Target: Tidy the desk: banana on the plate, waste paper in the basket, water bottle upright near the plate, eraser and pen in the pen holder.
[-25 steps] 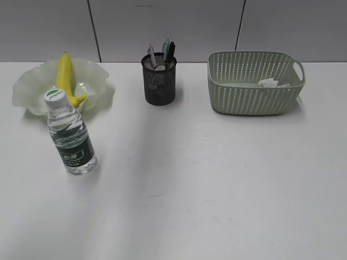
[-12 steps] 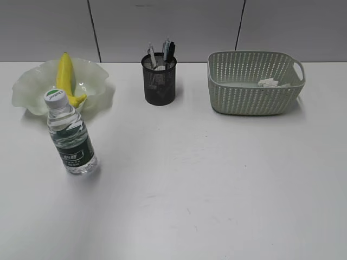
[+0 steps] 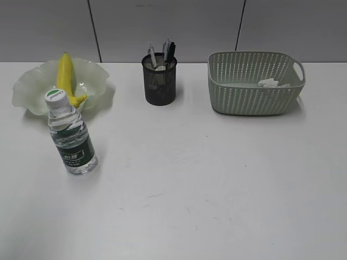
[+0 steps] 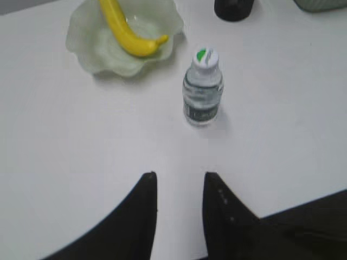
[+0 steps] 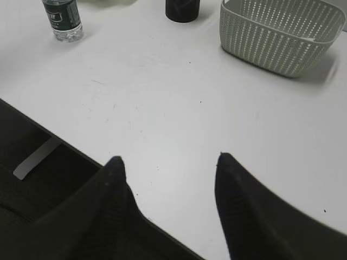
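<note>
The yellow banana (image 3: 65, 76) lies in the pale green ruffled plate (image 3: 32, 92) at the far left of the white desk (image 3: 217, 173). The water bottle (image 3: 69, 135) stands upright just in front of the plate. The black mesh pen holder (image 3: 159, 81) holds several pens; the eraser is not visible. The waste paper (image 3: 271, 83) lies inside the sage-green basket (image 3: 252, 95). No arm shows in the exterior view. My left gripper (image 4: 180, 176) is open and empty, well short of the bottle (image 4: 202, 95) and plate (image 4: 97, 51). My right gripper (image 5: 169, 158) is open and empty above the desk's near edge.
A grey panelled wall (image 3: 173, 27) runs behind the desk. In the right wrist view the basket (image 5: 276, 35) is far right, the pen holder (image 5: 182, 10) and bottle (image 5: 63, 20) at the top. Dark floor lies beyond the desk edge (image 5: 49, 157).
Nothing on the desk has moved. A faint shadow on the tabletop has shifted and faded.
</note>
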`<act>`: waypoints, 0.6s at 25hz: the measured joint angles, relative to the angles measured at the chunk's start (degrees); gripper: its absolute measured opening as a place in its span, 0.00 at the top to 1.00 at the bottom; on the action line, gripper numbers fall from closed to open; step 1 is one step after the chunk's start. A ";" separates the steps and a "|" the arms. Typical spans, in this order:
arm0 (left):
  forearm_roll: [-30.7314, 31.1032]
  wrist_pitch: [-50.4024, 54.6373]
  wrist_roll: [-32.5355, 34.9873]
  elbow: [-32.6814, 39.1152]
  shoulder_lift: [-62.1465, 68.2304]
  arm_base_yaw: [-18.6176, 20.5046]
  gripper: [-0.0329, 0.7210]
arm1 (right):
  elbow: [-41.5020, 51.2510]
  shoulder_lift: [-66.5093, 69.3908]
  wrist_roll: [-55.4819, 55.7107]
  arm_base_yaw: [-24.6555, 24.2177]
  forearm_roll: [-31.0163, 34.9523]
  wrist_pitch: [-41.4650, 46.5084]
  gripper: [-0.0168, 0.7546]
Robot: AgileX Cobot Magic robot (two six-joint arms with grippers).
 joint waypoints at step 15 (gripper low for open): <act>-2.48 -8.79 1.37 29.84 -37.37 -0.05 0.67 | 0.00 0.00 0.00 0.00 -0.06 0.00 0.43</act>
